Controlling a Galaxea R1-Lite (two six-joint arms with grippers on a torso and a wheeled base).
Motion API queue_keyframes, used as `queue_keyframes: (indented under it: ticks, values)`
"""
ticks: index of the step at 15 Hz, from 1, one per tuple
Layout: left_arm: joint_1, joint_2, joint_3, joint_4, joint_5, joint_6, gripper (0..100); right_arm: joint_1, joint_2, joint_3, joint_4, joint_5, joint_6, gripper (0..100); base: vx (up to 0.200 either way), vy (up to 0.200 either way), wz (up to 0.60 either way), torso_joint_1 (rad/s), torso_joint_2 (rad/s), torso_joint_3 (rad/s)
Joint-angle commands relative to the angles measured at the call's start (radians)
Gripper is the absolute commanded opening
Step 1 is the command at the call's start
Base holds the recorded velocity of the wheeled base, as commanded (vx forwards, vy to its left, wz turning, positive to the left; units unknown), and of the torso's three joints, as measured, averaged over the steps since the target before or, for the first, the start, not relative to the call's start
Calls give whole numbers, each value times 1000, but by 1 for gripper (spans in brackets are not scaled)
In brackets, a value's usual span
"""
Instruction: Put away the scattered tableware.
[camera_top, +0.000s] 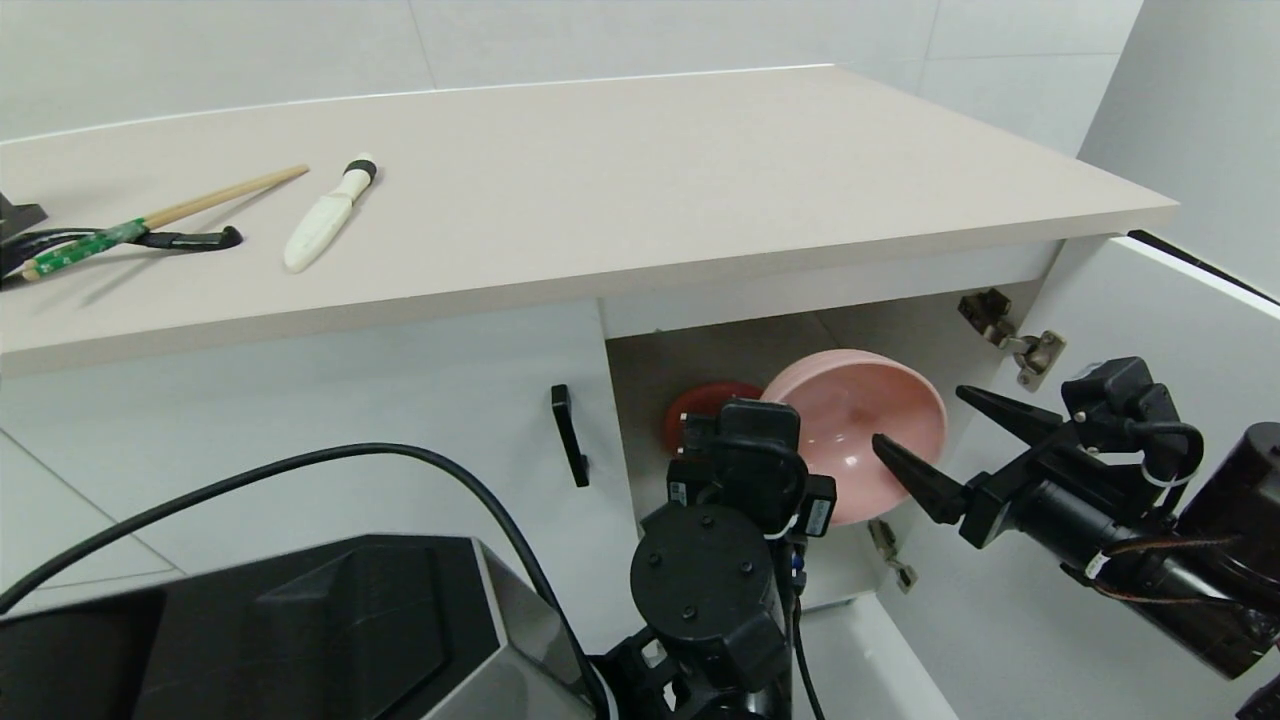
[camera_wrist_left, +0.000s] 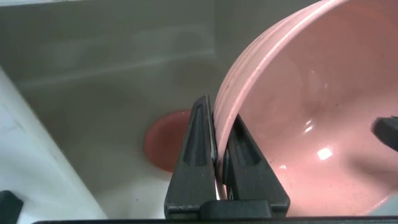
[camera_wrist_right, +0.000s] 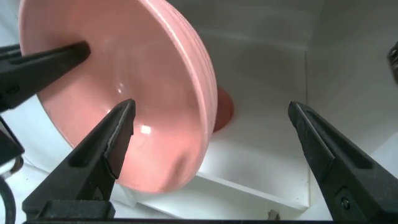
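A pink bowl (camera_top: 860, 420) (camera_wrist_left: 311, 93) (camera_wrist_right: 143, 56) hangs tilted on its side in the open lower cabinet's mouth. My left gripper (camera_wrist_left: 219, 149) is shut on its rim, one finger inside and one outside; its wrist (camera_top: 745, 450) sits just left of the bowl. My right gripper (camera_top: 918, 415) (camera_wrist_right: 210, 107) stands open at the bowl's right side, one finger before the bowl's inside and the other past its rim. A red dish (camera_top: 700, 400) (camera_wrist_left: 163, 140) (camera_wrist_right: 224, 109) lies on the cabinet floor behind the bowl.
The cabinet door (camera_top: 1150, 320) swings open at the right, hinge (camera_top: 1010, 335) close to my right arm. The left door carries a black handle (camera_top: 568, 435). On the countertop (camera_top: 650, 180) lie chopsticks with green ends (camera_top: 150, 222), a white utensil (camera_top: 325, 215) and a black cable (camera_top: 190, 240).
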Motion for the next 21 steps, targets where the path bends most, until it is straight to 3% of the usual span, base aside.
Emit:
queue_keyframes:
  ticks: [1,2,3,12,13,15,17,19,21]
  values:
    - [-3,2,-6,-1,0,0,0,-8,-13,-1,-1,0,-1,100,0,0,0,0,0,0]
    - [-3,2,-6,-1,0,0,0,-9,-13,1,-1,2,-1,100,0,0,0,0,0,0]
    - [-3,1,-6,-1,1,1,0,-8,-13,1,-1,2,-1,0,0,0,0,0,0,0]
    - [-17,18,-4,-1,-23,0,0,26,-18,-1,-1,2,-1,0,0,0,0,0,0,0]
    - [-18,16,-4,-1,-26,0,100,26,-18,-1,-1,2,-1,0,0,0,0,0,0,0]
    - [-20,7,-3,-1,-26,1,100,25,-16,1,-1,2,-1,0,0,0,0,0,0,0]
    - [-49,-33,7,-1,-33,-28,100,12,-10,2,-1,2,-1,0,0,0,0,0,0,0]
    - [-75,-82,23,-1,-97,-68,100,8,-5,2,-1,2,-2,0,0,0,0,0,0,0]
    - [-80,-182,145,-1,-244,-123,100,8,-2,4,-1,2,-2,0,0,0,0,0,0,0]
